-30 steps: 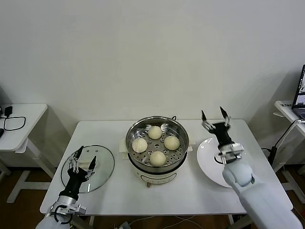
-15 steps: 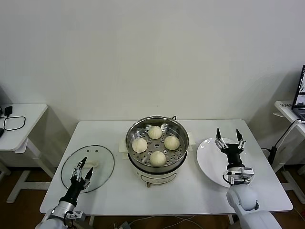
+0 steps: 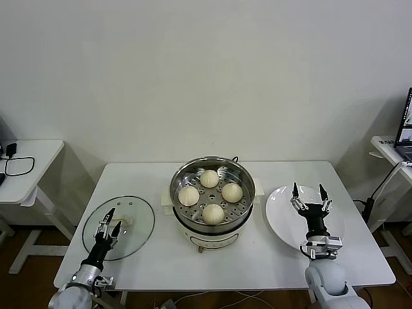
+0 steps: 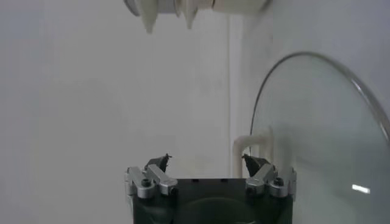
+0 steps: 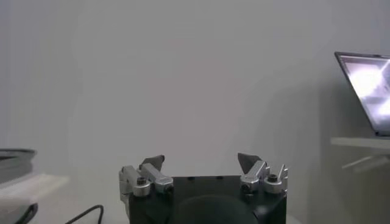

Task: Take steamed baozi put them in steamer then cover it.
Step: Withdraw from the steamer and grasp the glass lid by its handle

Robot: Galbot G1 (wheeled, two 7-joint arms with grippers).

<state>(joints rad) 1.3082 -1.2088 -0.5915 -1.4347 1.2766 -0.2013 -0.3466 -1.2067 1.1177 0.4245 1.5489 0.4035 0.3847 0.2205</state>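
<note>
Lab-like room: bare white wall (image 3: 193, 77), adjustable desks (image 3: 29, 161), laptop (image 3: 406, 125).

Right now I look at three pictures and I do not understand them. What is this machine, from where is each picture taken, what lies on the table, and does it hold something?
This is a robot with two arms, each ending in a claw. The wide picture comes from a camera on its head, looking down at a white table. The other two come from cameras on its wrists, so each shows that arm's own claw up close.

In the middle stands a steel steamer with four baozi on its tray. A glass lid lies flat on the robot's left; an empty white plate lies on its right.

The left claw is over the lid, near its white handle. The right claw is over the plate. Both are open and hold nothing. The steamer is not yet covered.
</note>
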